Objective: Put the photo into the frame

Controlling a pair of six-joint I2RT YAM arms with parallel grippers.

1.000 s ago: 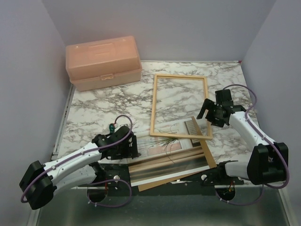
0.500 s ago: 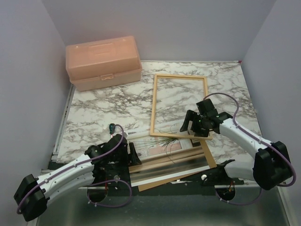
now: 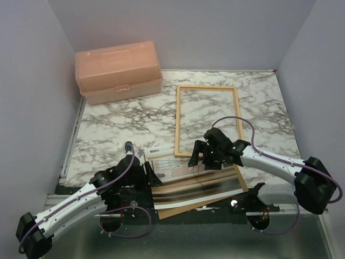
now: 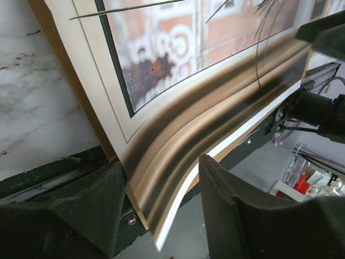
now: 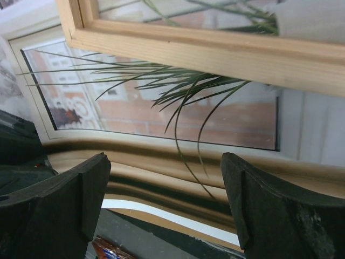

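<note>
1. Frame [image 3: 177,118] lies flat on the surface [image 3: 118,129], unfilled.
2. Photo [image 3: 170,168] sits at the near edge, far end under the frame's near bar.
3. My left gripper [image 4: 161,167] is half-spread astride the photo's edge, no pinch. Right gripper [image 5: 164,162] is spread above it.
4. Step: grasp. Next: pinch the edge, lift clear.

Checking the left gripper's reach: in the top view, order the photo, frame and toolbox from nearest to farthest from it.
1. The photo, right at the left gripper.
2. The frame, ahead to its right.
3. The toolbox, far back-left corner.
</note>
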